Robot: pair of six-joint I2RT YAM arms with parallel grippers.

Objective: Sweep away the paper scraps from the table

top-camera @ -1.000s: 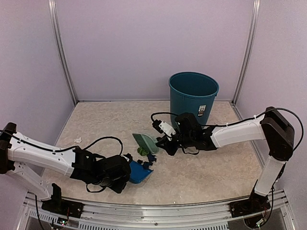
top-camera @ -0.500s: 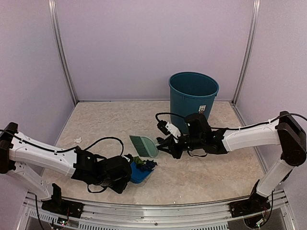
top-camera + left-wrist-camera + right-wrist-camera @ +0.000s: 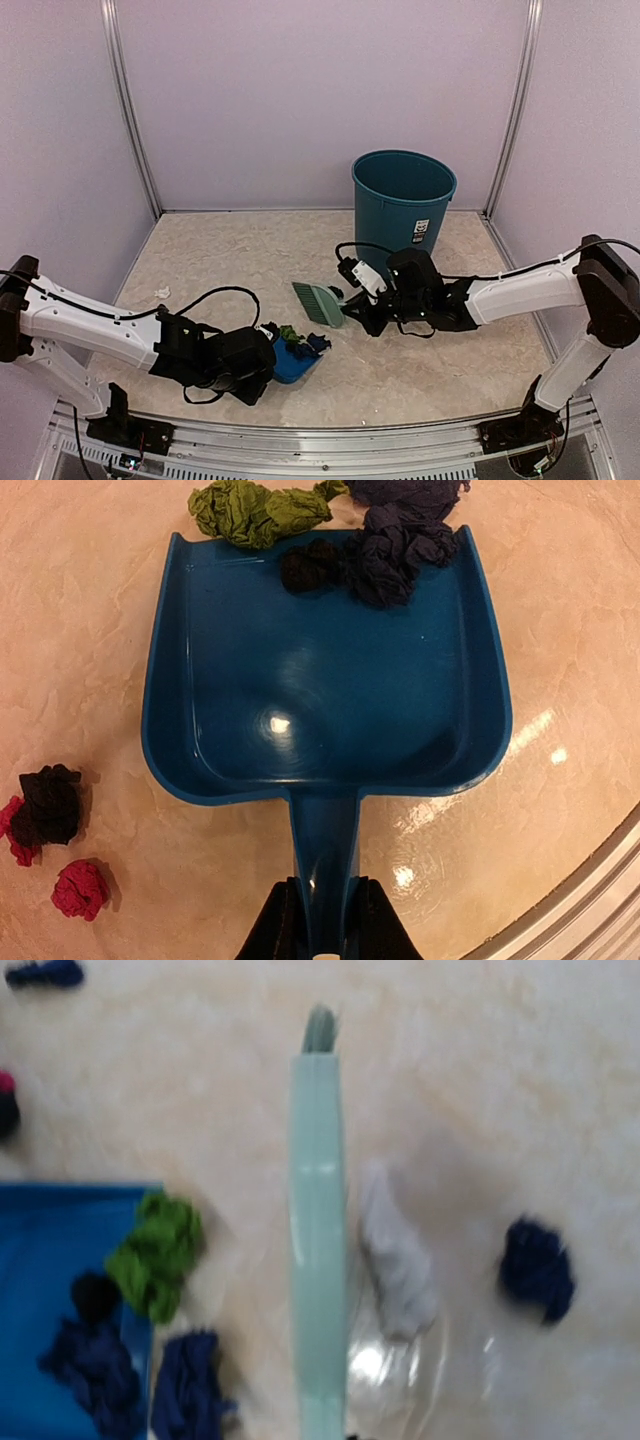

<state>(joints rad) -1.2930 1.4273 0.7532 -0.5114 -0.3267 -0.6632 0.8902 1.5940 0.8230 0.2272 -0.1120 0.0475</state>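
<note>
My left gripper (image 3: 322, 925) is shut on the handle of the blue dustpan (image 3: 320, 680), which lies flat on the table (image 3: 430, 370). A black scrap (image 3: 308, 565) and a navy scrap (image 3: 395, 550) sit inside its mouth, and a green scrap (image 3: 255, 510) lies at its lip. My right gripper (image 3: 358, 313) is shut on the pale green hand brush (image 3: 318, 1240), held just right of the dustpan. A white scrap (image 3: 395, 1260) and a navy scrap (image 3: 537, 1268) lie right of the brush. A black scrap (image 3: 48, 805) and a pink scrap (image 3: 80, 888) lie left of the dustpan.
A teal waste bin (image 3: 403, 200) stands at the back right, behind the right arm. One white scrap (image 3: 161, 292) lies far left near the wall. The silver rail (image 3: 600, 880) runs close to the dustpan's near right side. Lilac walls enclose the table.
The right arm has drawn the brush back to the right, away from the dustpan. The green and navy scraps now lie at the dustpan's mouth. The left arm has held still.
</note>
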